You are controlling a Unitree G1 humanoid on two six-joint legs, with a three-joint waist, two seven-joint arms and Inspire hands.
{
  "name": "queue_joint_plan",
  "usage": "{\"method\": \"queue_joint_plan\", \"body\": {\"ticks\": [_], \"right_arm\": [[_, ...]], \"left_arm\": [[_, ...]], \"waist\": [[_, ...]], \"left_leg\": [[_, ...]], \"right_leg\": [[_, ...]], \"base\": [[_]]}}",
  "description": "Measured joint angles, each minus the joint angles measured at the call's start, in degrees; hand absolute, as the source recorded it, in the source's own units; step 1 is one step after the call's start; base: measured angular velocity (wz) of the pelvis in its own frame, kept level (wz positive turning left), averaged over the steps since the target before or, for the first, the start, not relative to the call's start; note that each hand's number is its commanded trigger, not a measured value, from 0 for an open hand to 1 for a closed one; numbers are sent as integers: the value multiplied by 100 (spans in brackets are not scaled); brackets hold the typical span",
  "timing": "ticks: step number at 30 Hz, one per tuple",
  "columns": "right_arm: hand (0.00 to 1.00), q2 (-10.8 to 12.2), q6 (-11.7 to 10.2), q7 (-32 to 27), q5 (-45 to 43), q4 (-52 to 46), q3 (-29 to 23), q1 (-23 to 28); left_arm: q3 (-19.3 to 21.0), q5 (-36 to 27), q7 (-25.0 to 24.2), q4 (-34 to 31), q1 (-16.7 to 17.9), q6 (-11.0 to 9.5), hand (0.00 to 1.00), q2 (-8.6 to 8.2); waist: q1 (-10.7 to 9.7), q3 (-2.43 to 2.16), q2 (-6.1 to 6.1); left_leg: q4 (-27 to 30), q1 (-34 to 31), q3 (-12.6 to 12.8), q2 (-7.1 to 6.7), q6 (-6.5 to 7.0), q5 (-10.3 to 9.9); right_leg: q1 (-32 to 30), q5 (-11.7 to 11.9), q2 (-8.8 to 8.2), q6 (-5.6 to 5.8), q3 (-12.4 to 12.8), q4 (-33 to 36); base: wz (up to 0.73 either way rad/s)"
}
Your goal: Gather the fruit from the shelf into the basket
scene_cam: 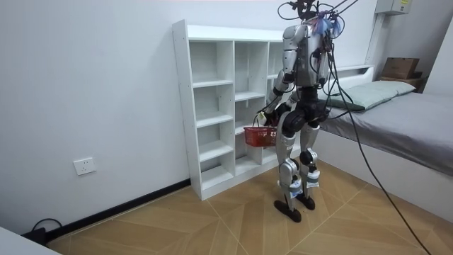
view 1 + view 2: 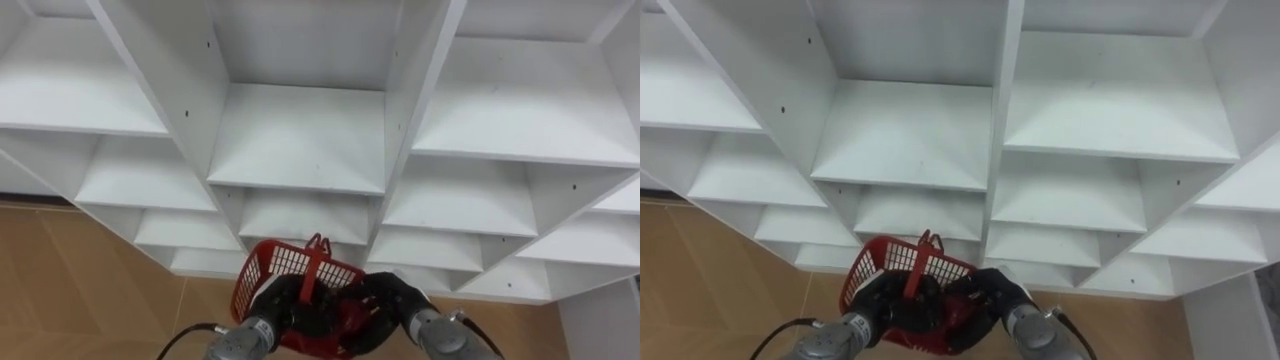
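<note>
You have the red basket [image 2: 288, 264] at the bottom centre of the left eye view, low against your body. Its handle [image 2: 318, 245] stands upright in the middle. Your left hand [image 2: 272, 300] is clenched on the basket's handle and your right hand [image 2: 392, 298] is over the inside of the basket, dark fingers closed on a red thing. Their bulk covers the inside, so I cannot tell whether any fruit lies in it. The closet [image 2: 300, 140] fills the upper part of the frame, and every shelf board in sight there is plain white. In the room view you stand on the wooden floor [image 1: 212, 219] right of centre, close in front of the closet, with the basket level with its lower compartments. I judge the step in hand to be letting go of the fruit in your right hand into the basket; after that I would scan the compartments row by row, including those cut off at the left and right edges. Once you spot a piece, I would keep the basket in your left hand, gripping the handle rather than the rim. Then hold the basket level just under that shelf's front edge, and mind the upright dividers as the arm goes in.
</note>
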Motion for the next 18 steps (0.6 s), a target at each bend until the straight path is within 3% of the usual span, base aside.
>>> {"method": "queue_joint_plan", "body": {"ticks": [18], "right_arm": [[0, 137, -58, 486, -10, -13, 110, -112]], "left_arm": [[-53, -1, -202, 26, -134, 0, 100, -27]], "waist": [[89, 1, 0]], "left_leg": [[-6, -5, -20, -1, 0, 0]], "right_leg": [[0, 0, -2, 0, -20, 8]], "base": [[0]]}}
